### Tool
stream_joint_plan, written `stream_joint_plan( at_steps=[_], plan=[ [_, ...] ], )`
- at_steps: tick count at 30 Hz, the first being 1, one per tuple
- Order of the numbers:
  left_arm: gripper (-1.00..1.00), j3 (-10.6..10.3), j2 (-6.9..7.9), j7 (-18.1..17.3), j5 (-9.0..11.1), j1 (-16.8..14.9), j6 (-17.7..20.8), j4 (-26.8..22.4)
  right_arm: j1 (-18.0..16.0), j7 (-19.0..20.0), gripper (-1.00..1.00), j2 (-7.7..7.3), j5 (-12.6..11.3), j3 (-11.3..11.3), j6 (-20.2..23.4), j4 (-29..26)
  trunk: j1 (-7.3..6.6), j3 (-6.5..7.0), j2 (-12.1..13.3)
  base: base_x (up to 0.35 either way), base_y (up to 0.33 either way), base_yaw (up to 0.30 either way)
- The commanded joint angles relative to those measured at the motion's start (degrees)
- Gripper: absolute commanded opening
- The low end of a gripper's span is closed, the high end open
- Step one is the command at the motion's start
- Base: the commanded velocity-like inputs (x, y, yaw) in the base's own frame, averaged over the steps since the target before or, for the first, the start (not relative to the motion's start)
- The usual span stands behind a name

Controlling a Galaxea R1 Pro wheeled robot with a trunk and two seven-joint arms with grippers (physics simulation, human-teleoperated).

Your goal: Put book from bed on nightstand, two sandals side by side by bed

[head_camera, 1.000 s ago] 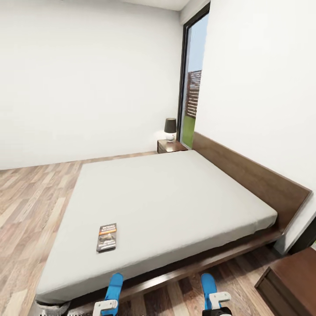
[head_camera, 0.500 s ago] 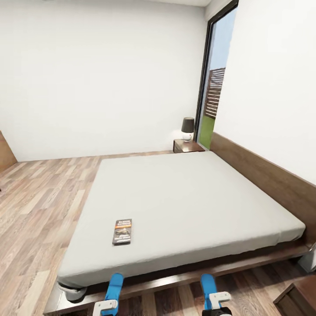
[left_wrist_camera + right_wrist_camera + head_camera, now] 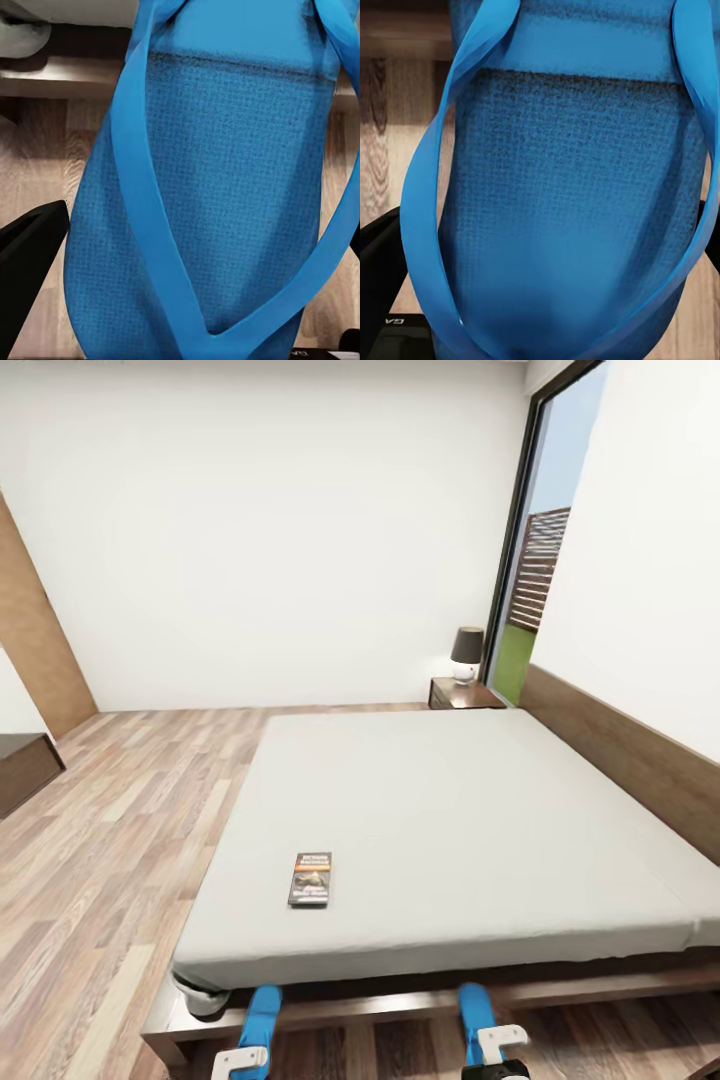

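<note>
Blue sandals: two flip-flops stand up at the bottom edge of the head view, the left sandal [image 3: 260, 1015] at lower left of centre and the right sandal [image 3: 475, 1008] at lower right of centre, well apart, both in front of the bed's near edge.
Left tool [image 3: 240, 1062]: closed on the left sandal, whose textured sole and strap run between the dark fingers [image 3: 30, 262] in the left wrist view.
Right tool [image 3: 497, 1055]: closed on the right sandal, the dark fingers [image 3: 379, 262] at either side of its sole in the right wrist view.
Floor [image 3: 110, 830]: wood planks, light and brown, across the left of the frame.
Bed [image 3: 480, 820]: light-grey mattress on a dark brown frame, headboard along the right wall.
Book [image 3: 311, 878]: lies flat on the mattress, lower centre, near the bed's front edge, apart from both tools.
Nightstand [image 3: 465, 694]: dark wood, beyond the bed's far corner, right of centre.
Lamp [image 3: 466, 653]: dark shade, stands on the nightstand.
Window [image 3: 545, 570]: tall, upper right.
</note>
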Motion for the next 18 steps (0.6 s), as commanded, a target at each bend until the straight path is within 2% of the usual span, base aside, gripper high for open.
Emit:
stream_joint_plan(
  at_steps=[1, 6, 18],
  plan=[
    [-1.00, -0.52, 0.02, 0.36, 0.48, -0.02, -0.26, 0.10, -0.01, -0.34, -1.00, -0.03, 0.04, 0.46, 0.41, -0.12, 0.01, -0.11, -0.07, 0.000, 0.000, 0.226],
    [-1.00, -0.52, 0.02, 0.27, 0.48, 0.03, -0.27, 0.10, -0.01, -0.34, -1.00, -0.03, 0.00, 0.46, 0.41, -0.12, 0.01, -0.21, -0.07, 0.000, 0.000, 0.177],
    [-1.00, -0.52, 0.02, 0.33, 0.48, 0.04, -0.27, 0.10, -0.01, -0.34, -1.00, -0.20, 0.06, 0.46, 0.41, -0.12, 0.01, -0.23, -0.07, 0.000, 0.000, 0.019]
  ],
)
